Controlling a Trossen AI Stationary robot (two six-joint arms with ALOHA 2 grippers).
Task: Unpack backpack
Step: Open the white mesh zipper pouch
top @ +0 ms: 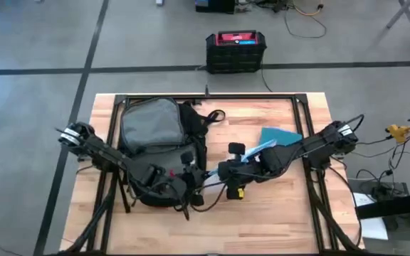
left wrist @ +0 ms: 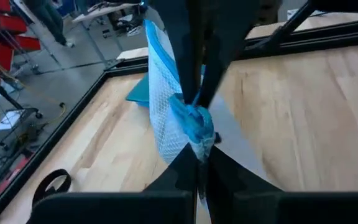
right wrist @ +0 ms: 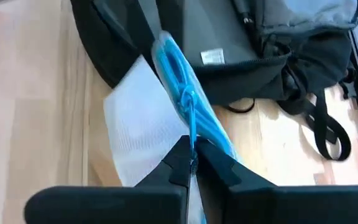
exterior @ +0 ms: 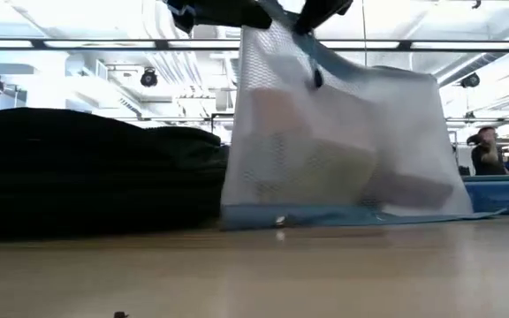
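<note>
We find the backpack lying flat on the left half of the wooden desk, long axis running front to back, grey lining up. A white mesh pouch with blue trim hangs just right of it, bottom edge at or close to the desk, out of the bag. Both arms meet there: the right gripper has its fingers pressed together on the blue edge, and the left gripper likewise pinches the bunched blue corner. We judge the coming move carries the pouch rightward, away from the backpack, where bare wood lies. A teal flat item rests further right; a black crate with a red top sits on the grey floor beyond.
</note>
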